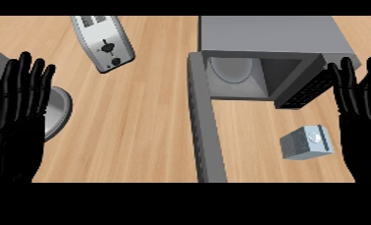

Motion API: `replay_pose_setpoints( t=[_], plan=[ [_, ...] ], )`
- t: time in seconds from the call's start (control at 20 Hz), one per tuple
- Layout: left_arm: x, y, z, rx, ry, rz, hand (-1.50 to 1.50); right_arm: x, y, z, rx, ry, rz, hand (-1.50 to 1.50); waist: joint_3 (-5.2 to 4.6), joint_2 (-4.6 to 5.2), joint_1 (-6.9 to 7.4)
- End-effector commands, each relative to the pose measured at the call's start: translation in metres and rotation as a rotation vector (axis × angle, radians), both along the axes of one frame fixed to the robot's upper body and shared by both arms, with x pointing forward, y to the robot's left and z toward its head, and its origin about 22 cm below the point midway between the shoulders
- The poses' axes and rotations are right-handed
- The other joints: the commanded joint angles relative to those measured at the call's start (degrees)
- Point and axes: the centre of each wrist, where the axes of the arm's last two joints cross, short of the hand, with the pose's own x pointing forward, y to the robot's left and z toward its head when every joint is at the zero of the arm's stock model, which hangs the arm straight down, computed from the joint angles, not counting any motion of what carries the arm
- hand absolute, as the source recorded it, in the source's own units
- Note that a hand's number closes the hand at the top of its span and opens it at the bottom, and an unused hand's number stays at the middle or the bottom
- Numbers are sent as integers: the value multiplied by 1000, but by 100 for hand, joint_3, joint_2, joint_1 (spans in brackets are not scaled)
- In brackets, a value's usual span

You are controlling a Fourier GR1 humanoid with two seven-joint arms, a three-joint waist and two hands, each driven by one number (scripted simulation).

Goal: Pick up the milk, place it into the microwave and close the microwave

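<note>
Head view shows you first the wooden table (145,121), which carries everything. The biggest thing on it is the microwave (272,35), at the far right, with its cavity open toward you and the turntable (232,69) visible inside.

Its door (205,121) is swung fully out and runs like a long wall toward the near edge. It divides the table, and this is the first danger. An arm coming from the left side would have to cross the door and could push it half closed before the milk is inside.

Your left hand (20,121) rests at the left edge, fingers straight and spread, holding nothing, partly over a grey plate (62,108). Your right hand (355,116) is at the right edge, also spread and empty. The toaster (103,42) lies far left, well apart from the route, so I think it makes no trouble.

The keypad (308,89) stands beside the opening, and a carried carton could strike it if you go in too far right.

The milk (308,143) is the smallest thing. It stands on the table in front of the microwave, right of the door and near your right hand. It is turned at an angle, so fingers closing on its corners may slide and tip it over.
</note>
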Motion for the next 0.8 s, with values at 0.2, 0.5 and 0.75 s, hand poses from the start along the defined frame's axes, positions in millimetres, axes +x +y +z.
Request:
replay_pose_setpoints(
  t=[0.2,0.5,0.75],
  plan=[
    [-24,4,16,26,-16,53,-150,-38,-16,23,10,-30,214,-150,73,291,-149],
    [-25,-5,-5,-161,113,40,-150,-52,-6,14,135,98,531,-150,73,302,-162],
    [-59,1,0,-161,122,37,-150,-70,-7,27,133,106,521,-150,71,303,-131]
  ],
)
